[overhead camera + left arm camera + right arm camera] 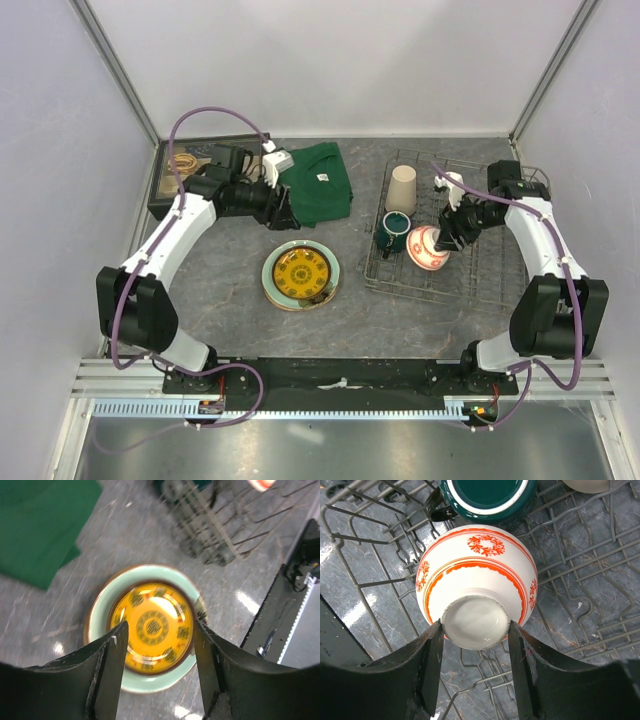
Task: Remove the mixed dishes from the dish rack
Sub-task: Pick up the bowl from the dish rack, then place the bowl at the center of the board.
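My right gripper (447, 235) (475, 626) is shut on the foot ring of the upside-down red-and-white bowl (428, 248) (477, 575), over the floor of the grey wire dish rack (490, 282) (380, 540). The dark green mug (393, 231) (487, 497) and the upturned beige tumbler (402, 188) stand in the rack just beyond. My left gripper (283, 208) (160, 627) is open and empty above the small yellow plate (300, 273) (152, 627). That plate lies on the pale green plate (328, 282) (102, 615) on the table. I can make out the rim of the cream plate under the pale green one.
A folded green cloth (320, 185) (40, 525) lies at the back centre, beside my left gripper. A black compartmented tray (165, 182) sits at the back left. The rack's corner (210, 535) shows in the left wrist view. White walls close in the table.
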Robot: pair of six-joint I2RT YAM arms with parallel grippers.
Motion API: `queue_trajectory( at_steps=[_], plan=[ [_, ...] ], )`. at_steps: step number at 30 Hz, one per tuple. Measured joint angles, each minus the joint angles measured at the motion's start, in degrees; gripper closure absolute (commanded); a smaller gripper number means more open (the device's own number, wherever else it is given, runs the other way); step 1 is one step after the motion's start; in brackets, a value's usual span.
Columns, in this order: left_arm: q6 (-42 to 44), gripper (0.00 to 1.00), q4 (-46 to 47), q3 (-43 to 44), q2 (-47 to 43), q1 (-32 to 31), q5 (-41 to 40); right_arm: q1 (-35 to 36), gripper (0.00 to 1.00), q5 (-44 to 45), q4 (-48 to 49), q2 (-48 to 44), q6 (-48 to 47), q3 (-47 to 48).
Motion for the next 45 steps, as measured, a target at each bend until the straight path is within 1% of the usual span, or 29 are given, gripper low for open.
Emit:
queue_trajectory(
  at_steps=[4,9,15,21,25,29,35,45],
  plan=[
    [-0.33,0.39,0.42,3.28,2.58,-3.65,2.43,0.0,0.83,-1.2,-0.79,-0.33,0.02,0.85],
    [-2.71,0.39,0.76,7.13,6.95,-7.15,6.99,0.0,0.83,-2.43,-1.79,-1.03,0.07,1.88],
    [-6.23,0.39,0.94,10.99,12.02,-9.11,11.04,0.0,0.84,-3.98,-2.93,-2.62,0.24,2.34],
    [-10.1,0.39,1.29,14.34,14.93,-11.04,13.33,0.0,0.84,-5.97,-3.48,-3.72,1.18,3.52],
    [-14.34,0.39,1.95,17.09,16.61,-12.98,15.54,0.0,0.84,-7.8,-3.26,-3.96,2.36,4.61],
    [-19.06,0.4,4.5,20.28,18.99,-15.04,17.68,0.0,0.85,-9.9,-2.12,-4.28,4.63,5.18],
    [-25.97,0.4,9.92,23.98,22.8,-16.9,20.17,0.0,0.85,-11.63,2.45,-6.8,9.42,5.27],
    [-37.24,0.4,20.24,24.33,28.04,-18.03,22.08,0.0,0.86,-14.91,7.63,-7.96,15.28,6.38]
  ],
)
